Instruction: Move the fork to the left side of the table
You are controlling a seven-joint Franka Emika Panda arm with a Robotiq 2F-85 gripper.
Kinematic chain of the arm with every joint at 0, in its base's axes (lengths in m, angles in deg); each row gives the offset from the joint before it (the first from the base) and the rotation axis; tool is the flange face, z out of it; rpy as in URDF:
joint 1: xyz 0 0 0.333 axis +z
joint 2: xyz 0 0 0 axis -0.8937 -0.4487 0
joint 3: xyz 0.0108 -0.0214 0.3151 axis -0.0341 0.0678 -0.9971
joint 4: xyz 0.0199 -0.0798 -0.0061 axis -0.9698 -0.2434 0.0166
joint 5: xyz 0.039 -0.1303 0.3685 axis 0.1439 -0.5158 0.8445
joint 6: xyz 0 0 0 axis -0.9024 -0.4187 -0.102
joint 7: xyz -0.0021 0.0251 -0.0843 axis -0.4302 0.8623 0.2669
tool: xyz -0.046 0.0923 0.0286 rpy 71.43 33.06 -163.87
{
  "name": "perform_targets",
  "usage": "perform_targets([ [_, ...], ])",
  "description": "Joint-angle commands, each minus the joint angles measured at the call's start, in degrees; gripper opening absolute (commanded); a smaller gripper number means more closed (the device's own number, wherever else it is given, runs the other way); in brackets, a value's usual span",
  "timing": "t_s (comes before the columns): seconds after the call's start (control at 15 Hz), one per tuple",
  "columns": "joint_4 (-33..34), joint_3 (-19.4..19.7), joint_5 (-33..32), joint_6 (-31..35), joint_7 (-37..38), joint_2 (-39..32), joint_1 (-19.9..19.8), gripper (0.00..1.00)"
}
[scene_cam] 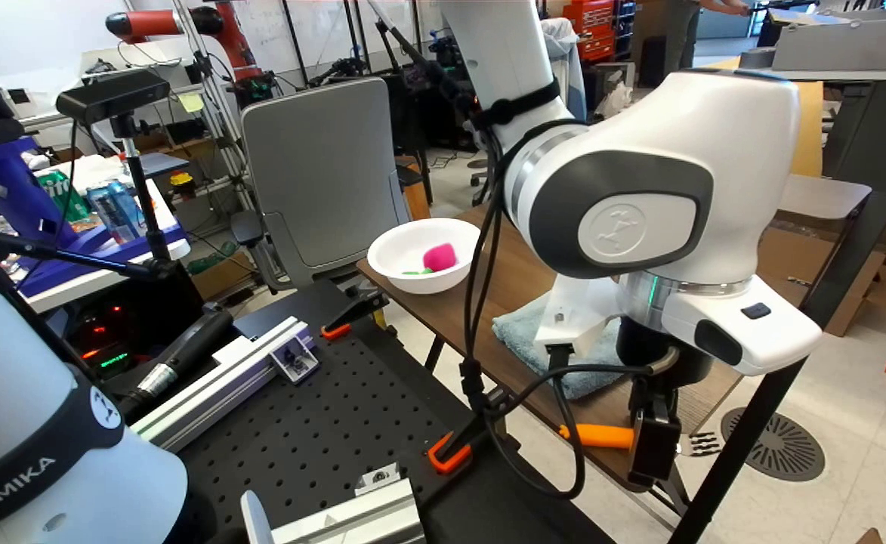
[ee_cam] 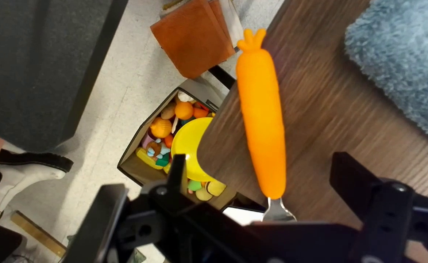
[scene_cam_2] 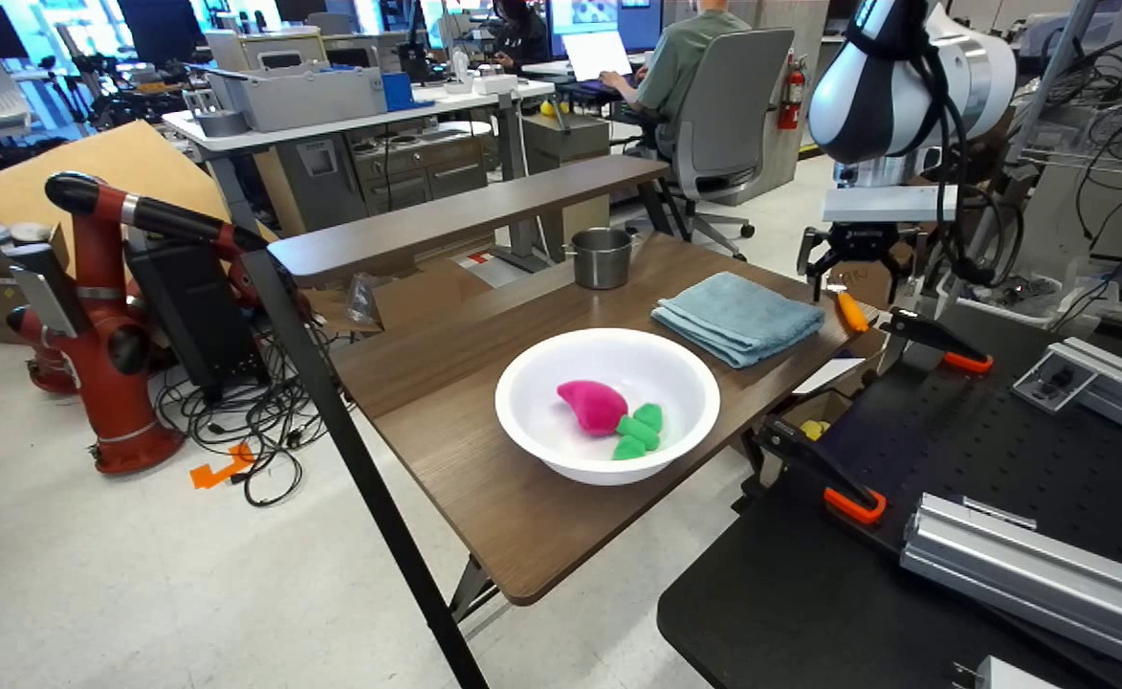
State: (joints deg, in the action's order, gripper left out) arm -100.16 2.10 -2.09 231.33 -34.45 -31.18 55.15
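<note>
The fork (ee_cam: 263, 120) lies near a rounded corner of the brown wooden table (ee_cam: 312, 120) in the wrist view. Its orange carrot-shaped handle points up the picture; the tines are hidden behind the gripper body. In an exterior view the fork (scene_cam: 601, 436) shows its handle on one side of the gripper and silver tines on the other. My gripper (ee_cam: 259, 160) is open, one finger on each side of the fork, touching neither. In an exterior view the gripper (scene_cam_2: 855, 287) hangs over the fork (scene_cam_2: 850, 313) at the end of the table (scene_cam_2: 455, 440).
A folded blue-grey towel (scene_cam_2: 740, 316) lies beside the fork. A white bowl (scene_cam_2: 608, 472) with pink and green toys and a metal pot (scene_cam_2: 603, 260) stand farther along. The raised shelf (scene_cam_2: 484, 212) runs along one side. The black perforated board (scene_cam: 314, 423) carries orange-and-black clamps (scene_cam: 450, 453).
</note>
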Motion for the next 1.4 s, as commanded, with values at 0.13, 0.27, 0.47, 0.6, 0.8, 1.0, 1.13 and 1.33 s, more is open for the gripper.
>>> perform_targets([
  [0.13,1.28,1.14,0.37,1.49,0.14,-1.82,1.67,0.68],
  [0.27,1.21,1.37,0.01,2.25,-0.02,-1.65,2.10,0.51],
  [0.47,1.10,1.44,-0.16,3.15,-0.35,-1.67,2.52,0.27],
  [0.6,1.01,1.29,-0.03,3.21,-0.66,-1.49,2.41,0.12],
  [0.8,0.91,0.68,0.61,2.66,-1.18,-0.84,1.62,0.05],
  [1.0,0.26,0.22,0.92,2.57,-1.84,0.47,1.14,0.05],
  [1.13,-0.36,0.07,1.00,2.46,-2.34,1.81,0.94,0.05],
  [1.33,-1.68,-0.37,1.30,1.87,-3.39,5.44,0.38,0.05],
])
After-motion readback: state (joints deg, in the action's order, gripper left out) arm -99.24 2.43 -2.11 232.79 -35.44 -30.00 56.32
